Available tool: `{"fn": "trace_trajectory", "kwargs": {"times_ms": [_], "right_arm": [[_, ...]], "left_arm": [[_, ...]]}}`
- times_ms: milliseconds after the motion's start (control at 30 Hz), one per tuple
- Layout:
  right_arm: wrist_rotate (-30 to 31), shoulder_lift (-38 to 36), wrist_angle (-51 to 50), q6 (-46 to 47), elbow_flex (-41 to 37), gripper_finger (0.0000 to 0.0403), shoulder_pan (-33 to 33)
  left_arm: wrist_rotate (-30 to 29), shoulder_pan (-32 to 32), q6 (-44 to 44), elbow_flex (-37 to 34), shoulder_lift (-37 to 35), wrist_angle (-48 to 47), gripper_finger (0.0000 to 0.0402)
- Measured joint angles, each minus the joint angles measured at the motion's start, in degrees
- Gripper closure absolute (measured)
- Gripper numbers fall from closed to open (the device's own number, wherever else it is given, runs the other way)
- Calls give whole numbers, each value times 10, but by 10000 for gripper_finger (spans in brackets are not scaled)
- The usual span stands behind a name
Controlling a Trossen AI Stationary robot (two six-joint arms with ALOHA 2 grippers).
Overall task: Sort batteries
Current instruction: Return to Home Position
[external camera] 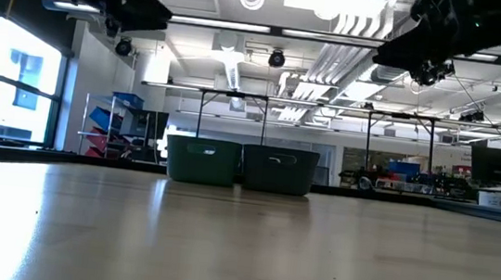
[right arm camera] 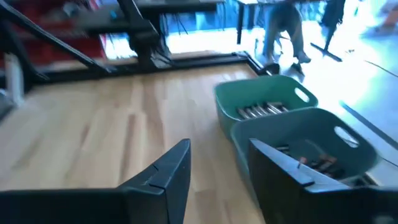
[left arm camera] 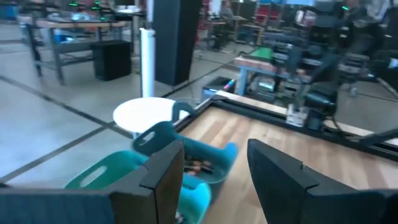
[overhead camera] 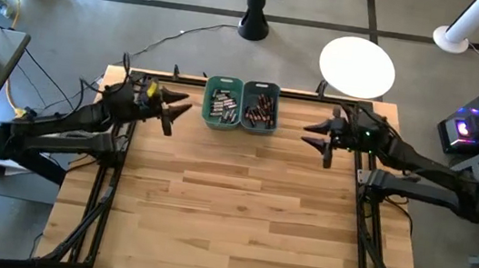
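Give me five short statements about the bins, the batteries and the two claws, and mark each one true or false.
1. The green bin and the blue bin stand side by side at the table's far edge. True.
2. The silvery batteries lie in the green bin. True.
3. Some cells lie loose on the wood. False: the dark batteries lie in the blue bin, and no cell shows outside the bins.
4. The left claw and the right claw are both open and hold nothing. True.
5. The right claw hangs directly over the blue bin. False: it is off to that bin's side, apart from it.
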Motion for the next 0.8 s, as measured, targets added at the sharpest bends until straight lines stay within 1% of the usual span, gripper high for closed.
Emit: {"fn": "trace_trajectory", "kwargs": {"times_ms": [100,200,333,433,533,667,800], "right_arm": [[-25,-39,55,35,-52,270,-8],[-28,-70,96,64,-94,290,-8],[-28,-100,119,93,-124,322,-7],[-28,-119,134,109,-137,342,-7],[-28,-136,156,122,-154,356,-4],[-28,-158,196,135,-193,367,8],[-28,-177,259,143,-238,371,16]], "left_arm": [[16,30,-5,-26,-34,-4,238],[29,24,-23,-63,-79,-3,244],[24,-19,-41,-107,-164,-4,262],[-7,-61,-41,-131,-230,-11,280],[-35,-99,-41,-143,-289,-48,297],[-42,-146,-45,-153,-344,-98,317],[-43,-190,-40,-169,-378,-97,331]]}}
